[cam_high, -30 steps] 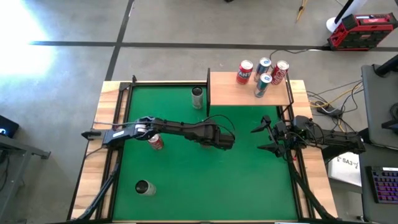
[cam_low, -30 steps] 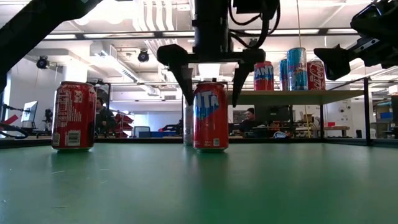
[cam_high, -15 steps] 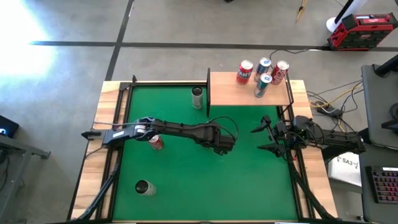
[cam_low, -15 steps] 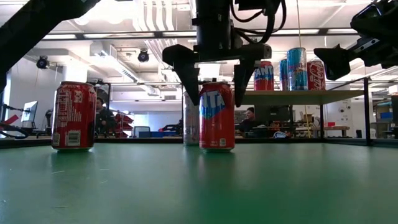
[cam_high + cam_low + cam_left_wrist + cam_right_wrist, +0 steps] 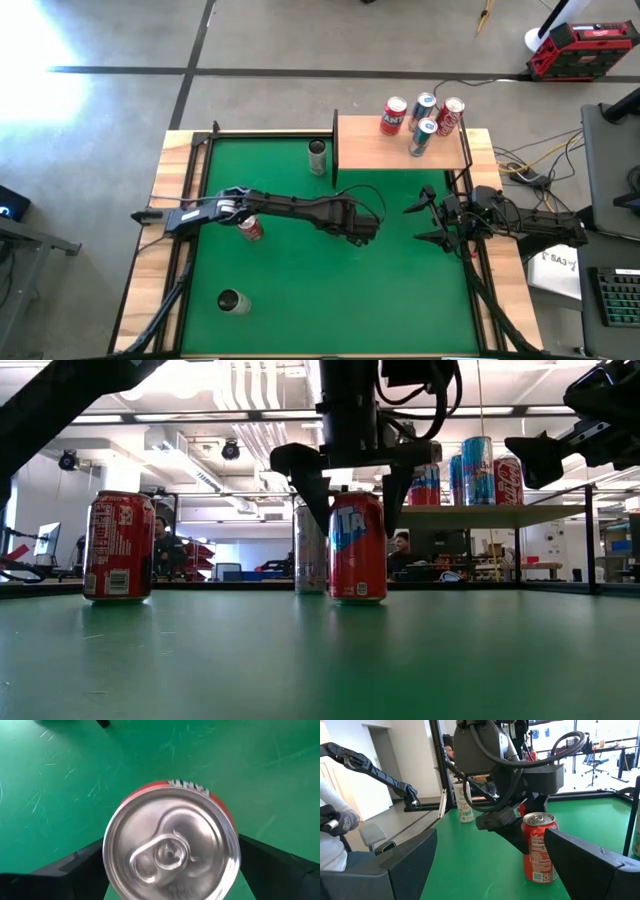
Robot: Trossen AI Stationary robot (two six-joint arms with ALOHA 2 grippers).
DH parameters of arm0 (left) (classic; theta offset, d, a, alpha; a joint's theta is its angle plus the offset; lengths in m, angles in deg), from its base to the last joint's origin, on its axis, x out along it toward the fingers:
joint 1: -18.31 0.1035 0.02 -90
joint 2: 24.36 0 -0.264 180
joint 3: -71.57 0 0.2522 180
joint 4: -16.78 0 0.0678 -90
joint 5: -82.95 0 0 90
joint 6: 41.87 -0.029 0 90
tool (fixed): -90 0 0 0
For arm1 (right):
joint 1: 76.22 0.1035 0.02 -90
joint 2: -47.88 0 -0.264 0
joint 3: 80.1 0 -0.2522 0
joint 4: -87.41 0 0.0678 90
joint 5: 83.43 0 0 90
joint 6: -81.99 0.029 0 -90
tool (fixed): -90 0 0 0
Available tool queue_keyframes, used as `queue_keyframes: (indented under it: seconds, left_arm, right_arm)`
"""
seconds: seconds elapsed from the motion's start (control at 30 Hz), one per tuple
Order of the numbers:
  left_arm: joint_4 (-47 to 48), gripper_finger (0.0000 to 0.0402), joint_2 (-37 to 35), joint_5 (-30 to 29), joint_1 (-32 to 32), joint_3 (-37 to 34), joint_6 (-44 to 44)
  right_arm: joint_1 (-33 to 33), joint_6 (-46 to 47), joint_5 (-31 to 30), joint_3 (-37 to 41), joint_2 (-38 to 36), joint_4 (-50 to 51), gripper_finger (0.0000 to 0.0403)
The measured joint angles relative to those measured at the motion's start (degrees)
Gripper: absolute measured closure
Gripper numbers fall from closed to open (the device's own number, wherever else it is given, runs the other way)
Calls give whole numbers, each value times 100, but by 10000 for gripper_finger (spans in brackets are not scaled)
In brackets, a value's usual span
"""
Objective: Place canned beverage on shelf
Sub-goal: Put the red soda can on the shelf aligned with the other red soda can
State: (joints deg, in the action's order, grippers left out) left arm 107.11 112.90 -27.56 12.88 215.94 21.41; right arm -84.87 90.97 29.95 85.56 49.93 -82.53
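Now, stage: the left gripper [image 5: 355, 510] sits over a red can [image 5: 357, 547] in the middle of the green tabletop [image 5: 300, 280], a finger on each side of it.
Left fingers: set apart about the can's width, flanking its top; whether they already press on it I cannot tell, and the can stands flat on the tabletop.
Right arm: the right gripper [image 5: 428, 222] waits at the right edge of the tabletop, just in front of the shelf, fingers spread wide and holding nothing.
Shelf: the shelf [image 5: 365, 150] stands at the far right corner with 4 cans [image 5: 424, 118] grouped toward its right end, so part of the job looks done.
Left to do: close on this can, lift it, carry it to the shelf's bare left part and set it down upright.
Others waiting: a second red can [image 5: 251, 229] stands under the left arm, a pale can [image 5: 317, 155] stands just left of the shelf, and another can [image 5: 231, 301] stands near the front left.
In the way: the shelf's black side rail and the pale can beside it lie near the path; the 4 cans crowd the right end.
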Motion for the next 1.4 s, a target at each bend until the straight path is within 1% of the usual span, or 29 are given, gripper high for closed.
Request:
queue_keyframes:
  seconds: [0.17,0.27,0.4,0.53,0.7,0.83,1.03,1.23,1.4]
  left_arm:
    - [-57,37,0,-5,141,-21,-279]
    - [-86,37,0,158,210,-67,-429]
    - [-56,42,0,201,207,-68,-544]
    - [-54,62,2,205,201,-68,-585]
    - [-54,112,2,273,207,-68,-719]
    - [-52,113,0,313,207,-68,-703]
    - [-36,113,2,347,207,-22,-72]
    - [27,113,2,248,205,9,1239]
    - [434,113,9,89,205,43,1993]
  right_arm:
    - [-1,-1,0,0,2,-1,44]
    - [0,1,0,0,1,-1,44]
    - [1,1,0,0,0,-1,44]
    - [0,0,0,0,0,-1,44]
    - [-1,0,0,0,0,1,44]
    - [1,1,0,0,0,-1,44]
    - [1,-1,0,0,0,-1,44]
    - [0,0,0,0,0,-1,44]
    - [-1,1,2,0,0,-1,44]
